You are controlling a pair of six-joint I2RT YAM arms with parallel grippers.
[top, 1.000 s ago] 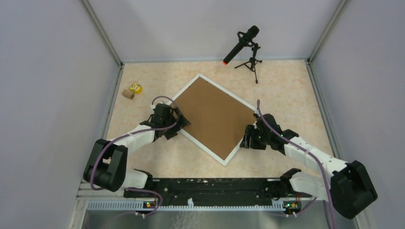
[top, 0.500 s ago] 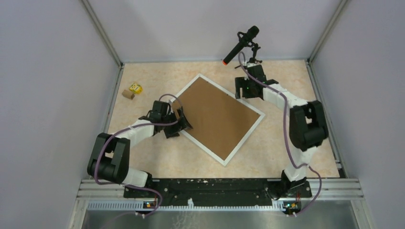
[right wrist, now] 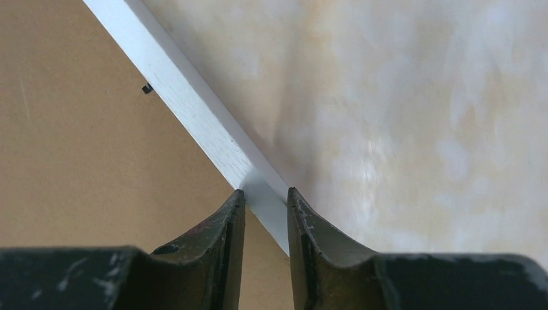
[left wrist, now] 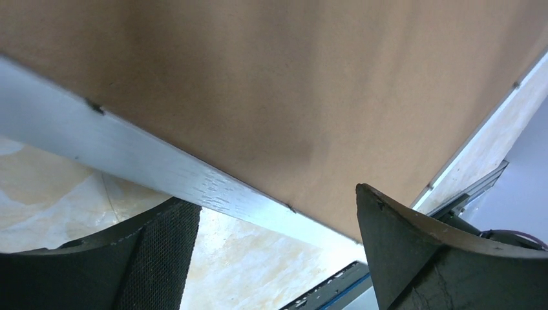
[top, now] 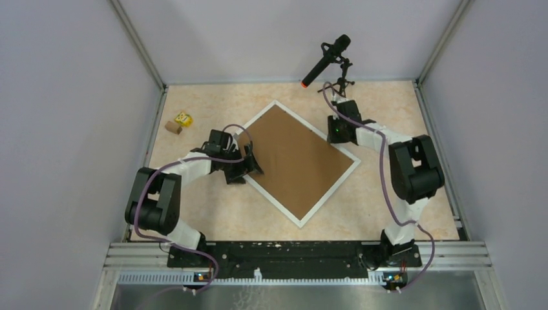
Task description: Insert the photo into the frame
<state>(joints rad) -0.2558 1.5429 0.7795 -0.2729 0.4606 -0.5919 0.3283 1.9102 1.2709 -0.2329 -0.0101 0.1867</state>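
Note:
The frame (top: 329, 194) lies face down on the table as a diamond, its thin white moulding round a brown backing board (top: 297, 161). The photo is hidden. My left gripper (top: 249, 165) sits low at the frame's left edge, open, with the moulding (left wrist: 148, 161) and the board (left wrist: 291, 84) just ahead of its spread fingers (left wrist: 274, 197). My right gripper (top: 336, 137) is at the far right edge. Its fingertips (right wrist: 265, 192) stand close together on either side of the white moulding (right wrist: 187, 97), closing on it.
A black microphone (top: 326, 59) on a small tripod stands at the back, just behind the right arm. A yellow block (top: 183, 119) and a brown block (top: 172, 127) lie at the far left. Grey walls enclose the table on three sides.
The right arm swung from the frame's near right edge to its far right edge, opened, then began closing on the moulding. The left gripper slid slightly right. The frame shifted a little.

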